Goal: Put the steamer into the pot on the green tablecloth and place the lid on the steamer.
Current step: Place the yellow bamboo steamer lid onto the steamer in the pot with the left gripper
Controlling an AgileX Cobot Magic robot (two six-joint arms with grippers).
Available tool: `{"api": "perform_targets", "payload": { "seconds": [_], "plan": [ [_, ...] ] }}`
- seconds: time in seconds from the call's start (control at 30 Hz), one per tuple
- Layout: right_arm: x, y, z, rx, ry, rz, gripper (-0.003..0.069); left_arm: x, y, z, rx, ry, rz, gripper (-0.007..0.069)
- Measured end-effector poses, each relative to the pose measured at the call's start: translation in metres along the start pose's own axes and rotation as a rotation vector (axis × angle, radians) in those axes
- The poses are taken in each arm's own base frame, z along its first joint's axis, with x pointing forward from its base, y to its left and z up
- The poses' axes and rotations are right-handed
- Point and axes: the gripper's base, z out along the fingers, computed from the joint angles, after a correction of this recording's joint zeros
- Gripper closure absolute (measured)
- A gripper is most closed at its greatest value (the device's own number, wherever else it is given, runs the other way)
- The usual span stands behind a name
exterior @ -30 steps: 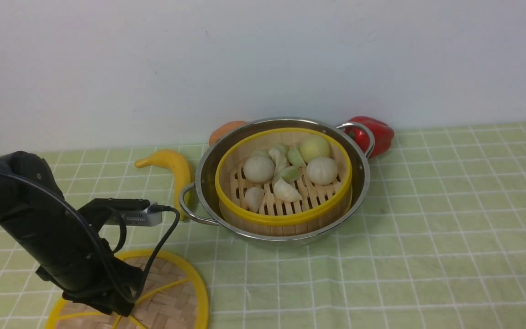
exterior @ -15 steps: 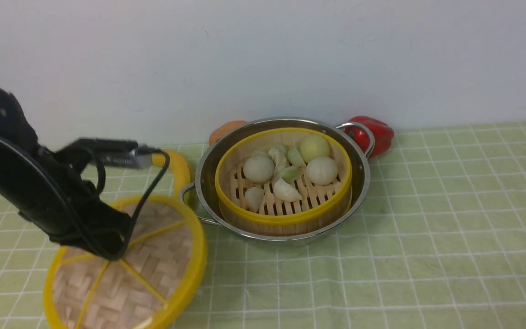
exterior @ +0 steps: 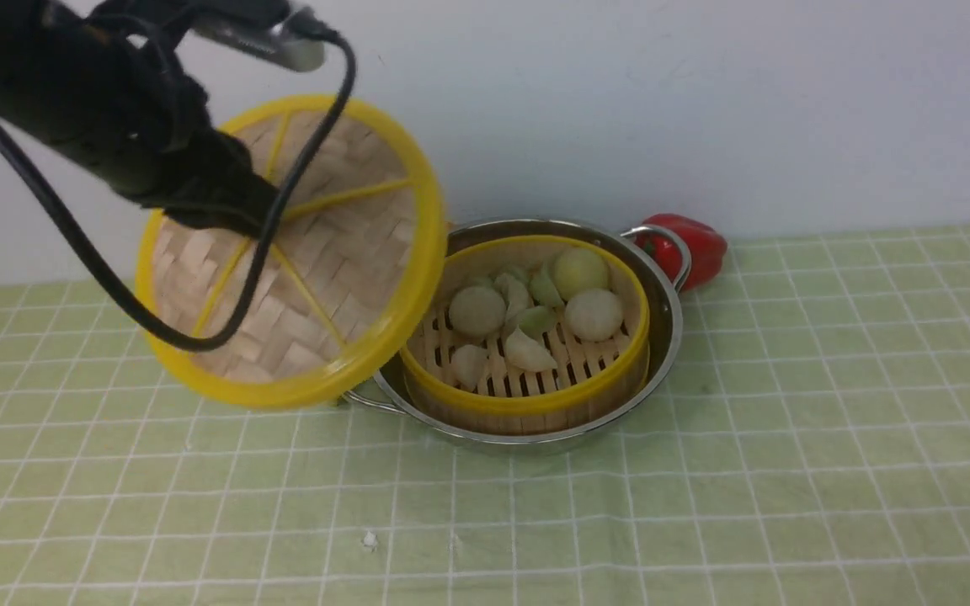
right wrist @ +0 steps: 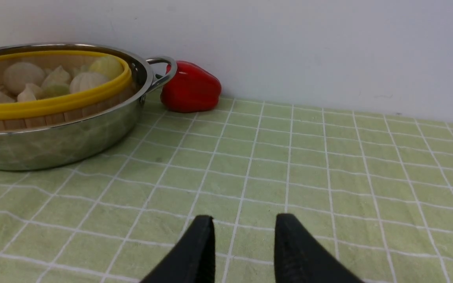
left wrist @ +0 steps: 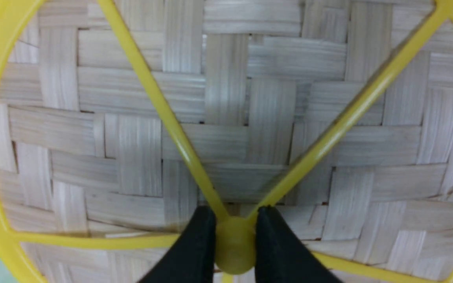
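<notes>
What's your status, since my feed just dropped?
Left gripper shut on lid, lid airborne, tilted. Right gripper open, empty. Steamer in pot, uncovered. Nothing blocking it.

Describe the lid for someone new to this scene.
Find the steel pot by the wall. Left of it, the left pincer holds a tilted disc aloft: the lid. Unlike the slatted steamer inside the pot, it is flat and woven.
</notes>
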Motion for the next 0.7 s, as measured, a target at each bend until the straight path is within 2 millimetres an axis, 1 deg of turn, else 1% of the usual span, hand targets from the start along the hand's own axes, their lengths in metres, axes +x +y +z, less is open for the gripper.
{"api": "perform_targets", "payload": {
  "seconds": [0.03, 0.07, 0.1, 0.13, 0.2, 0.3, 0.37, 0.43, 0.47, 0.5, 0.7],
  "plan": [
    [0.000, 0.000, 0.000, 0.000, 0.000, 0.000, 0.0419, -0.008, -0.008, 0.005, -0.003, 0.003, 0.085, 0.0508],
    [0.000, 0.000, 0.000, 0.000, 0.000, 0.000, 0.0419, -0.010, -0.010, 0.006, -0.005, 0.003, 0.095, 0.0508],
    [0.000, 0.000, 0.000, 0.000, 0.000, 0.000, 0.0419, -0.021, -0.021, 0.017, -0.018, 0.017, 0.228, 0.0508],
    [0.000, 0.000, 0.000, 0.000, 0.000, 0.000, 0.0419, -0.027, -0.030, 0.024, -0.022, 0.025, 0.307, 0.0508],
    [0.000, 0.000, 0.000, 0.000, 0.000, 0.000, 0.0419, -0.039, -0.045, 0.046, -0.052, 0.052, 0.450, 0.0508],
    [0.000, 0.000, 0.000, 0.000, 0.000, 0.000, 0.0419, -0.052, -0.061, 0.076, -0.125, 0.055, 0.602, 0.0508],
    [0.000, 0.000, 0.000, 0.000, 0.000, 0.000, 0.0419, -0.055, -0.063, 0.082, -0.143, 0.049, 0.628, 0.0508],
    [0.000, 0.000, 0.000, 0.000, 0.000, 0.000, 0.0419, -0.063, -0.067, 0.101, -0.182, 0.009, 0.677, 0.0508],
    [0.000, 0.000, 0.000, 0.000, 0.000, 0.000, 0.0419, -0.063, -0.067, 0.102, -0.183, 0.006, 0.678, 0.0508],
    [0.000, 0.000, 0.000, 0.000, 0.000, 0.000, 0.0419, -0.065, -0.068, 0.110, -0.186, -0.004, 0.679, 0.0508],
    [0.000, 0.000, 0.000, 0.000, 0.000, 0.000, 0.0419, -0.063, -0.070, 0.133, -0.158, 0.016, 0.673, 0.0508]
  ]
}}
